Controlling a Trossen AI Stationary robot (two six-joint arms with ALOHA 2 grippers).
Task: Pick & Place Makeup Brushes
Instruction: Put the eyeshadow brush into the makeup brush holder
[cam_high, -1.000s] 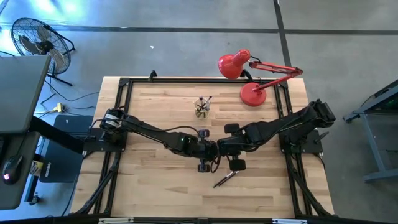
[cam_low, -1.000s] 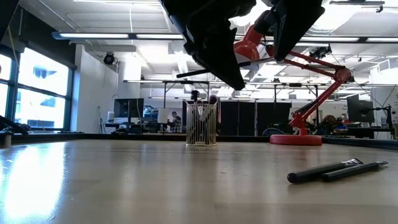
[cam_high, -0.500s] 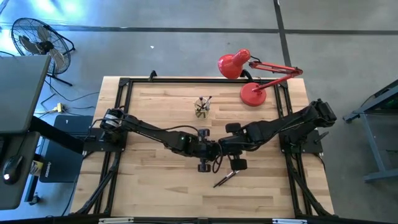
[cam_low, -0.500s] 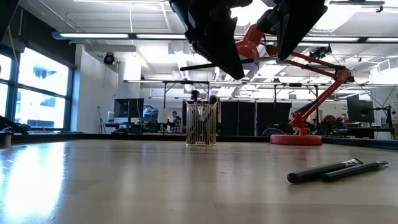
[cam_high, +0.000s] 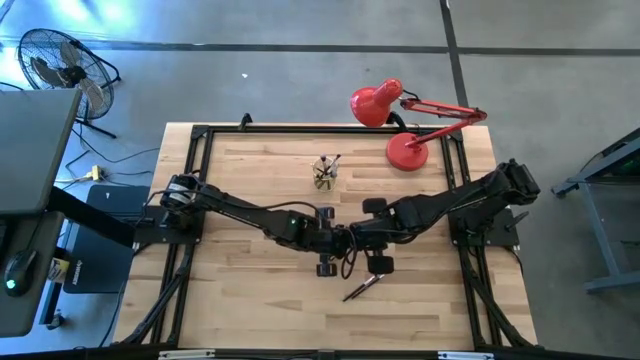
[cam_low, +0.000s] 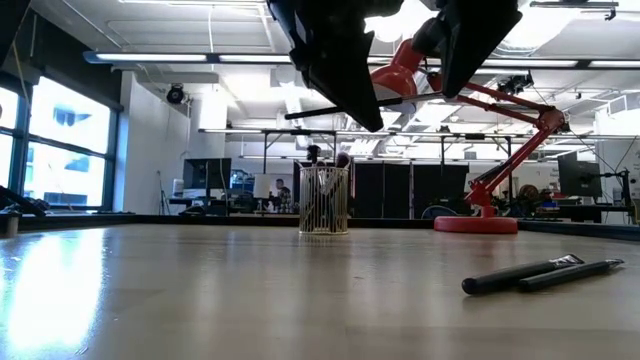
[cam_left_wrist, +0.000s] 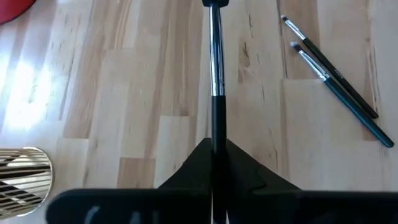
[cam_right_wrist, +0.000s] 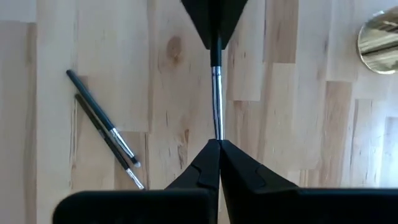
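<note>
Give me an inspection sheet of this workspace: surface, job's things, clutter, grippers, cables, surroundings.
Surface: wooden table, bare planks.
Job's things: held brush in the air between both grippers; two loose brushes lying side by side on the table; brush holder with brushes in it.
Clutter: red desk lamp at the far edge.
Grippers: left gripper and right gripper, each shut on one end of the held brush.
Cables: cable loop under the wrists.
Surroundings: floor fan; person far off, indistinct.
</note>
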